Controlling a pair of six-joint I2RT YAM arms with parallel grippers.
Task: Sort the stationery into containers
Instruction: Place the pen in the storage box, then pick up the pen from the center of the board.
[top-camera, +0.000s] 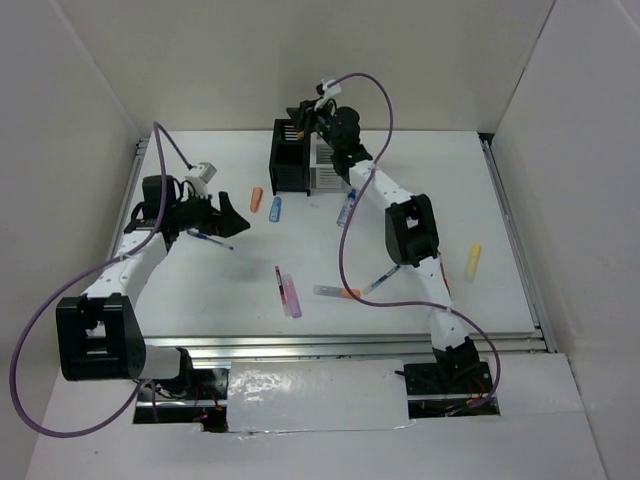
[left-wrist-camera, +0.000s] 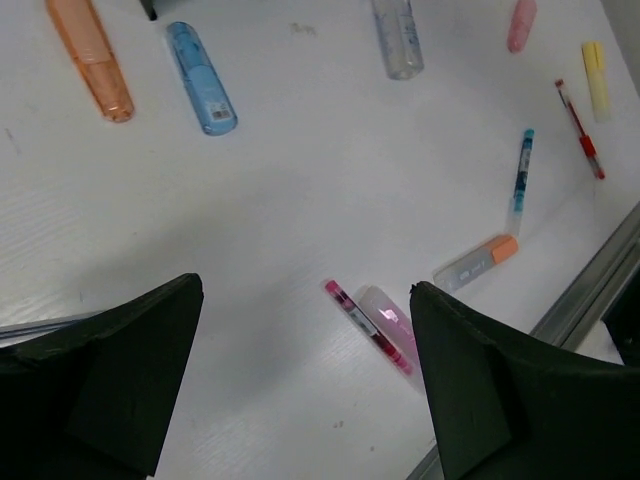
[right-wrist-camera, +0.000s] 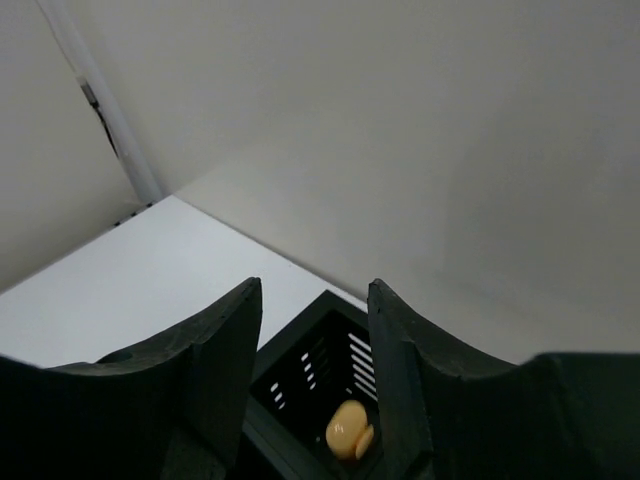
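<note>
Status: right gripper (top-camera: 300, 122) is held over the black box (top-camera: 290, 160) at the far middle of the table (top-camera: 430, 170). Its jaws are parted with nothing between them. A yellowish rounded item (right-wrist-camera: 348, 430) is seen lying inside that box in the right wrist view, not gripped. The white box (top-camera: 325, 180) is joined to its right side and partly hidden by the arm.

The left gripper (top-camera: 232, 215) is hovered on the left, jaws spread wide and empty, well above a thin blue pen (top-camera: 212, 239).

Loose on the table:
- orange marker (top-camera: 257, 200) and blue marker (top-camera: 275, 208), side by side near the black box
- clear tube (top-camera: 347, 208), to their right
- yellow marker (top-camera: 474, 260), well off to the right
- red pen (top-camera: 278, 279) just beside a pink marker (top-camera: 291, 297), near the middle
- orange-capped marker (top-camera: 337, 292), right of those

Most of the sorting is judged not yet done.

Handling: everything is expected to be light, stiff, smooth plastic — round barrels are likely to roll if nudged. Markers are best pinched across the barrel at mid-length. Thin pens lie low, so the fingertips would need to be brought right down to the table surface.
</note>
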